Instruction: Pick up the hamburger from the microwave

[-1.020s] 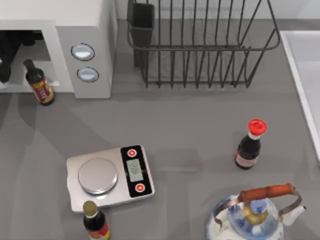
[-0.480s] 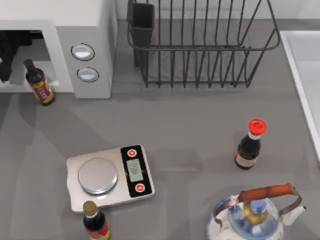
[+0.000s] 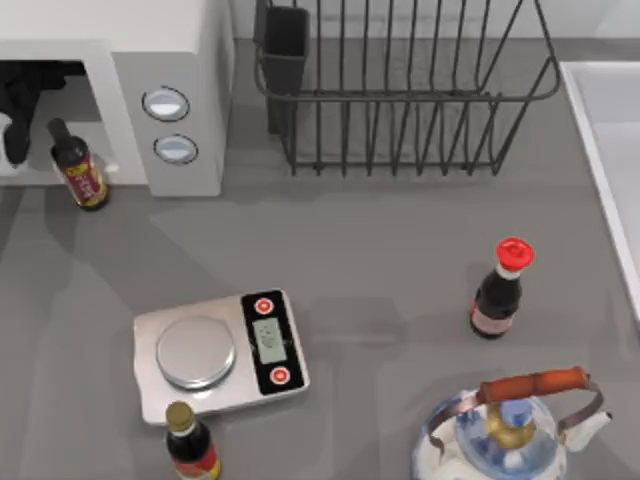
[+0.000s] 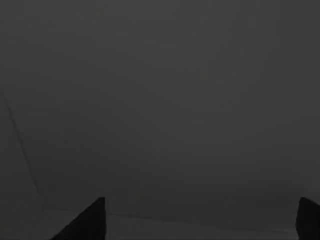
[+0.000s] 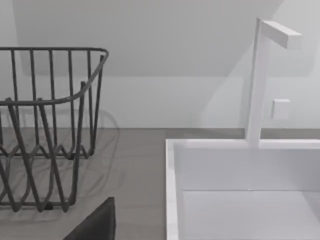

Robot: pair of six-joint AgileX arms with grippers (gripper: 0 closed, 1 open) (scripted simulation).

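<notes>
Hamburger can't be made out in these views; the microwave sits at the top-left of the surface, white box w/ two round silver-blue buttons on its front panel and a grey cavity opening at the far left edge. Left gripper is a dark shape inside that cavity, just beside a dark red-labelled sauce bottle standing at the cavity mouth; can't tell if its fingers are apart or together. Left wrist view is dark. Right wrist view looks at the wire dish rack and the white sink w/ its tap. On the surface: kitchen scale front-left, second bottle just in front of it, red-capped bottle to the right, and a blue-white kettle front-right.
</notes>
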